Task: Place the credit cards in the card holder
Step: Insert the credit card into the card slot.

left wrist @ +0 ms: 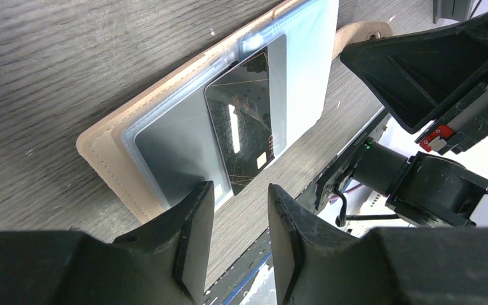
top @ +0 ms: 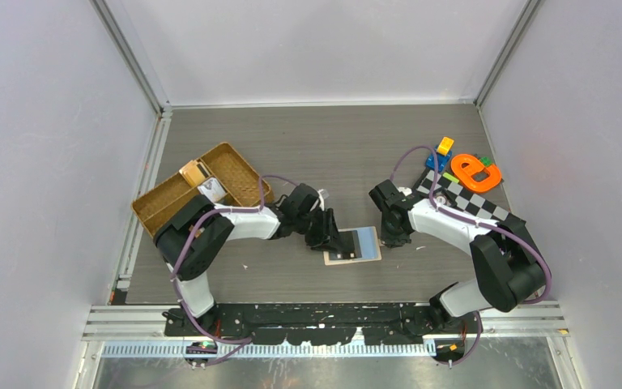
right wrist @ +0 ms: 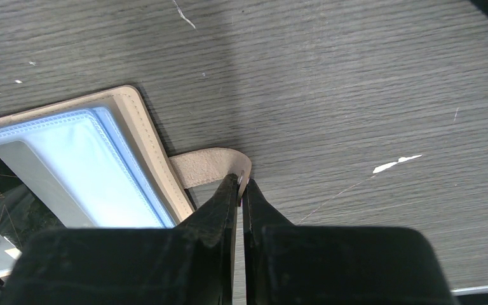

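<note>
On the bench (top: 291, 146), your card holder (top: 353, 245) lies open at centre. The left claw (left wrist: 240, 194), at its 9 o'clock, stands apart and empty, just off the dark card (left wrist: 244, 127). The card looks mostly unsleeved, only one edge tucked in. The right claw (right wrist: 240, 184), at 3 o'clock, pinches the snap tab (right wrist: 206, 166). You can't tell where a second card is.

Background clutter on the bench, nothing fancy

Grey wood-grain table (top: 316, 138) with a brown wicker tray (top: 233, 166) sitting at an angle on the back left. It has a little tan thing (top: 192, 172) and a white-grey thing (top: 211, 191) in it, too small to say what they are. Over on the back right there's an orange letter "e" toy (top: 474, 172) lying behind a black and white checkerboard strip (top: 456, 193), and just behind it a blue block (top: 435, 160) with a yellow block (top: 445, 145) on top
</note>
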Controlling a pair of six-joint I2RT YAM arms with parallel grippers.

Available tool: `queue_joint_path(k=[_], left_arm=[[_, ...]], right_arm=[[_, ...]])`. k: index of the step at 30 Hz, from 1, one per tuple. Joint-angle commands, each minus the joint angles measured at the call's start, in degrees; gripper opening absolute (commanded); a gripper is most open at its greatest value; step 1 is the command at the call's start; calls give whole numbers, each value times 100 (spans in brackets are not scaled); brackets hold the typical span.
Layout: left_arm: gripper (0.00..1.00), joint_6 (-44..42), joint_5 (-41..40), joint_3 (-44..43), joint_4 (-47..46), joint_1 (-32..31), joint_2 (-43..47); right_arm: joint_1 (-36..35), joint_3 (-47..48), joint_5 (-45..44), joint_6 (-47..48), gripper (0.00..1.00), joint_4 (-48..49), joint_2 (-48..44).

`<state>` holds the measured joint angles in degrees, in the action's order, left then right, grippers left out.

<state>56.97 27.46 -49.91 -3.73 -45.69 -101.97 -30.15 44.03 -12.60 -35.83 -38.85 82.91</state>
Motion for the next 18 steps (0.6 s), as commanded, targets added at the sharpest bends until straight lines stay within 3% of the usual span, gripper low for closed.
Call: queue_joint_path(k=[1,18], left_arm=[[39,-85,-9,-132,38,-7,-93],[35,20,168,-389,-480,-60,-596]], right_arm=[[-8,121,-155,-28,0,9,-90],[-8,110,-115,-22,1,7,-106]])
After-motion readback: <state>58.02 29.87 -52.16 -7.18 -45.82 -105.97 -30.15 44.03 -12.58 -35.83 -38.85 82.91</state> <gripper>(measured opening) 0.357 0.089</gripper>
